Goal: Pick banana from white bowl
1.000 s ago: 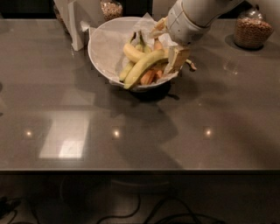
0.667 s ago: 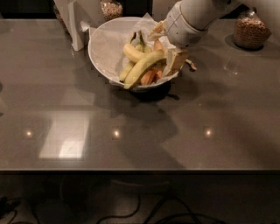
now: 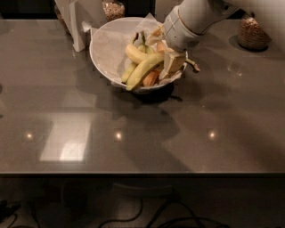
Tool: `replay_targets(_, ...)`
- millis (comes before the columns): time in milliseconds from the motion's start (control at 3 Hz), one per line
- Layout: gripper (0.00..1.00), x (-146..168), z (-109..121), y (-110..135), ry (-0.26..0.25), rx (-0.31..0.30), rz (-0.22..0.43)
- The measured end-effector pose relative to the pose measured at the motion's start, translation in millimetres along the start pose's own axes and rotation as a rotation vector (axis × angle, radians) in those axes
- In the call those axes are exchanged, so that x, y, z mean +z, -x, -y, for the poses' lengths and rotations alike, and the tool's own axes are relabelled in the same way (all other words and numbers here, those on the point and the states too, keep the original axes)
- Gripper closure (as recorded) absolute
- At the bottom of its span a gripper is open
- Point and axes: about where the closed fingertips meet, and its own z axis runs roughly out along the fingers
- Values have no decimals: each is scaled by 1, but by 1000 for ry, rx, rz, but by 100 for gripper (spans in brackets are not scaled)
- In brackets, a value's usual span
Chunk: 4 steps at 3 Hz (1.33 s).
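The white bowl (image 3: 104,46), lined with white paper, stands at the back middle of the grey table. In it lies the banana (image 3: 143,71), long, curved and yellow-green, running from the bowl's front rim up to the right. A thin dark-tipped stem (image 3: 193,66) sticks out past the bowl's right rim. Shorter yellow bananas (image 3: 135,54) and small orange-brown things (image 3: 151,78) lie around it. My gripper (image 3: 173,62) comes in from the upper right on a white arm and is down in the right side of the bowl, at the banana's upper end.
A jar of brown grain (image 3: 252,34) stands at the back right, and another jar (image 3: 113,8) behind the bowl. A white upright object (image 3: 78,23) stands just left of the bowl. The table's front edge (image 3: 142,173) runs across below, with cables under it.
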Motion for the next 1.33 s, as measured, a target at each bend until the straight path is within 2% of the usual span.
replay_targets(667, 54, 10, 4, 7, -1, 4, 19)
replay_targets(1000, 72, 12, 4, 9, 1, 4, 23)
replay_targets(1333, 95, 11, 5, 11, -1, 1, 25)
